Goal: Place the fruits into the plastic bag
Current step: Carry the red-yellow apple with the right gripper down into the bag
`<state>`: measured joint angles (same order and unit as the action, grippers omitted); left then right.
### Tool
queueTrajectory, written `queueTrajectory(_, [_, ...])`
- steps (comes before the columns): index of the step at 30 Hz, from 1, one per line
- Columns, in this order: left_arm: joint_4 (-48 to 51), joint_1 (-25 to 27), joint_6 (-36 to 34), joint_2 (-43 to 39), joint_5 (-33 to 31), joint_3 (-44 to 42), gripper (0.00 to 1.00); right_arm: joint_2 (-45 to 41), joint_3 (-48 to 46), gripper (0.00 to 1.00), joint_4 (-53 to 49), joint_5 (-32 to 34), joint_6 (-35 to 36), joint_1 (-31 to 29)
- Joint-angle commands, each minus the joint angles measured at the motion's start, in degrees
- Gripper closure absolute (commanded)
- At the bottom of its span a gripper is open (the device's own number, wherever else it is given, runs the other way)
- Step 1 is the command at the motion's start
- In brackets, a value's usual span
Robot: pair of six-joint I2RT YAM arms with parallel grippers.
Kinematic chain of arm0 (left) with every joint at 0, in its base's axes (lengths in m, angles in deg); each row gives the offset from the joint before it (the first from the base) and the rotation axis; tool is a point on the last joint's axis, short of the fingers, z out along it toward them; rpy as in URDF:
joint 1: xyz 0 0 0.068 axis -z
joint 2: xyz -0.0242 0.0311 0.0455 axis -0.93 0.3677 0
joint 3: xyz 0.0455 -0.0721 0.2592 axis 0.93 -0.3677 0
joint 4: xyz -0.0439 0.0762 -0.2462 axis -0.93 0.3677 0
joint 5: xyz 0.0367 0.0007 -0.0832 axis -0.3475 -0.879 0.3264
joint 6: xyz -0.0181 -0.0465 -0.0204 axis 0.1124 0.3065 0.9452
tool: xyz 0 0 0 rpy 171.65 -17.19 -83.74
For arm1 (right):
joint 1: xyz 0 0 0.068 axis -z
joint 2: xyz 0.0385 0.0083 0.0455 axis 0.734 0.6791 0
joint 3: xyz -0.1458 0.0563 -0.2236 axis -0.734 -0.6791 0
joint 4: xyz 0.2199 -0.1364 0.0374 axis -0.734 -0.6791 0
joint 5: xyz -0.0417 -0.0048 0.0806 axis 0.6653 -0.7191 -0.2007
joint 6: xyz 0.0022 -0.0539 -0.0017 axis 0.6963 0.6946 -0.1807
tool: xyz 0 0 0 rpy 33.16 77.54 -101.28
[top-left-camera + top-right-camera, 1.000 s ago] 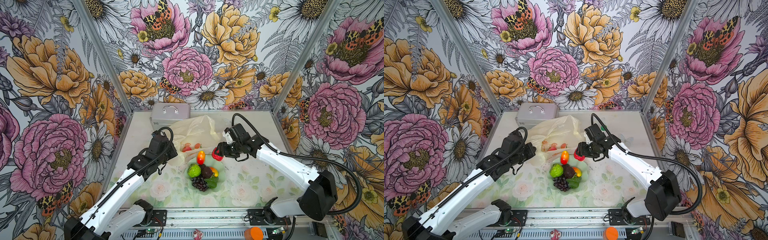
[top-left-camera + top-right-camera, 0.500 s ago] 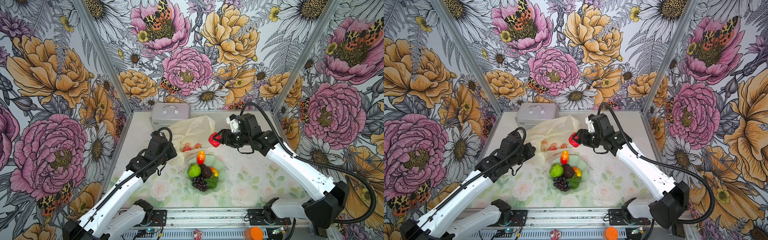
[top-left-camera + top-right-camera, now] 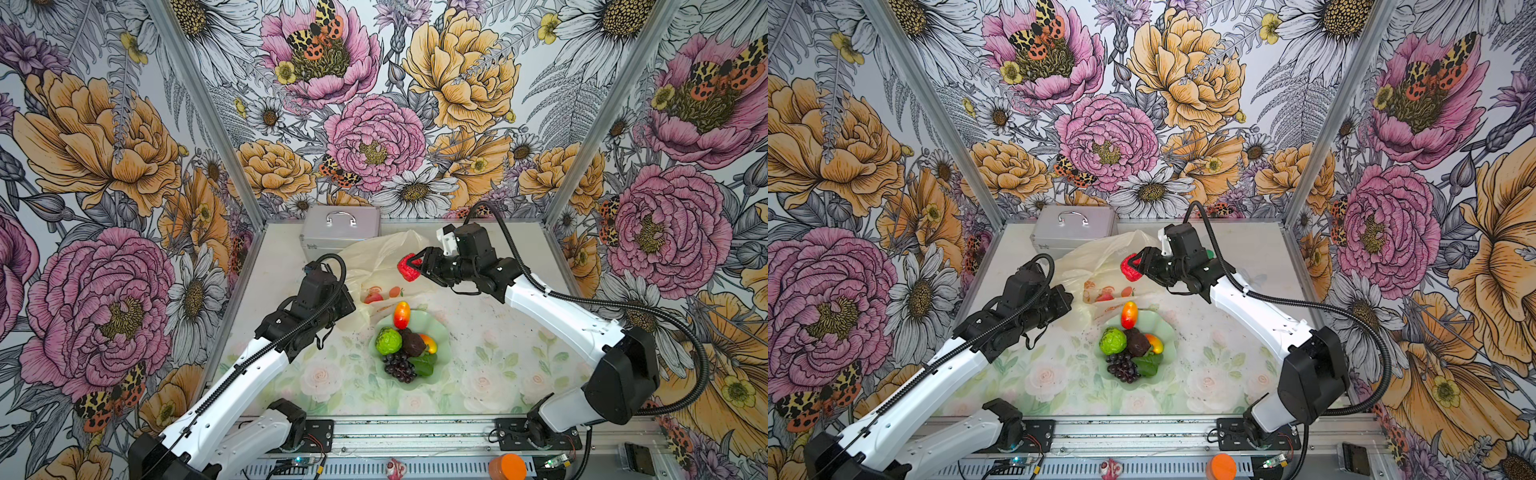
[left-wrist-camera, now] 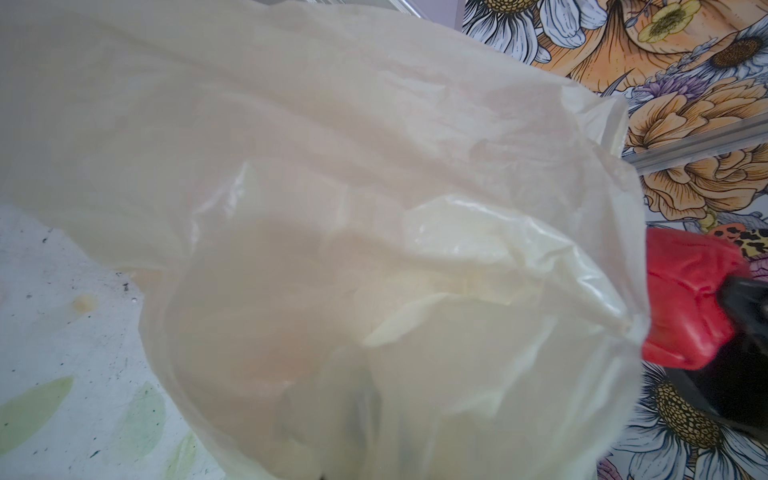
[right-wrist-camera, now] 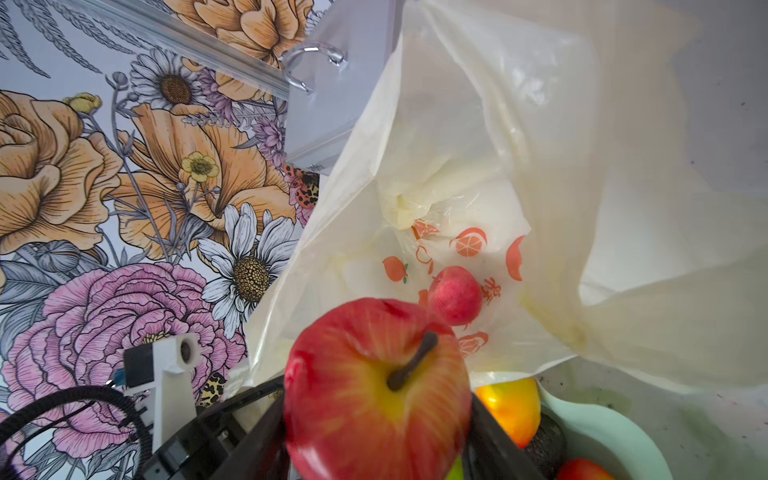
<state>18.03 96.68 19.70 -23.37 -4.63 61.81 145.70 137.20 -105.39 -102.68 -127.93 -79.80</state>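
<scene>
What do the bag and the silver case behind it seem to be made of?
The bag looks like thin plastic film: translucent, crinkled, with glossy folds. The case looks like metal, perhaps aluminium: even silver-grey sheen, stiff flat panels.

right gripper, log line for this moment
right gripper: shut on red apple | where: at plastic bag mouth | left gripper: shut on plastic bag

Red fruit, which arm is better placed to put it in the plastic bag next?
Right: its fingers grip the red fruit at the mouth of the plastic bag; the left arm seems busy holding the bag's edge.
</scene>
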Motion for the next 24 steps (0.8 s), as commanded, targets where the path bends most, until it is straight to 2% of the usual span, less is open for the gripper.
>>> queueTrajectory(1, [-2.3,-0.1,0.5,0.7,1.4,0.7,1.00,2.8,1.8,0.39,2.9,-0.6,-1.1,-1.2])
queueTrajectory(12, [-4.4,1.6,1.1,3.3,1.3,0.9,1.00,15.8,7.9,0.37,3.7,2.1,-5.7,-3.0])
queueTrajectory(18, [-5.4,1.9,1.0,4.8,1.6,1.3,1.00,21.8,9.1,0.35,10.1,2.8,-11.3,-2.9])
queueTrajectory(24, [-5.8,2.0,0.9,5.6,1.9,1.4,1.00,26.3,11.8,0.25,14.2,1.4,-13.8,-3.3])
